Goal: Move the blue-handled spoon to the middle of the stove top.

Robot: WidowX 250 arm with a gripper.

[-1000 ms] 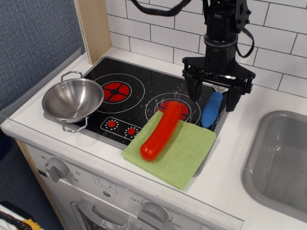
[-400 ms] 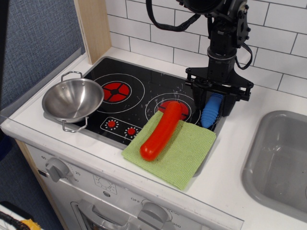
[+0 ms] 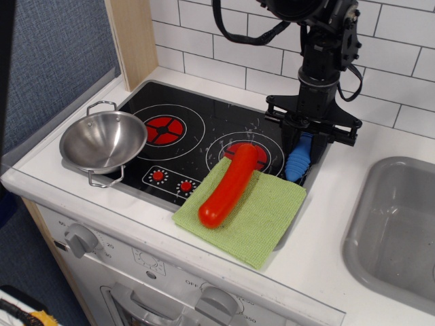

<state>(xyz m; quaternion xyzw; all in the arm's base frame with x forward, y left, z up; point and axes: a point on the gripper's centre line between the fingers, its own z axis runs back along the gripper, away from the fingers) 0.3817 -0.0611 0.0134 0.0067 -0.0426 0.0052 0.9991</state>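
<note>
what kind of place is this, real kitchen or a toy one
Likely a toy play kitchen: a glossy black cooktop with painted red burners, white tiled backsplash, and a grey sink basin to the right.

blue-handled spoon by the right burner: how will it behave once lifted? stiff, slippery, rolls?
The blue-handled spoon is probably rigid: its thick ribbed handle looks like moulded plastic. The ribs should give the hand grip, so slipping seems unlikely. The handle looks rounded, so it may roll a little when set on the glossy stove top. It is likely light.

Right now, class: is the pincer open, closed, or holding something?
Pincer: closed around the blue-handled spoon, which lies at the stove top right edge.
</note>
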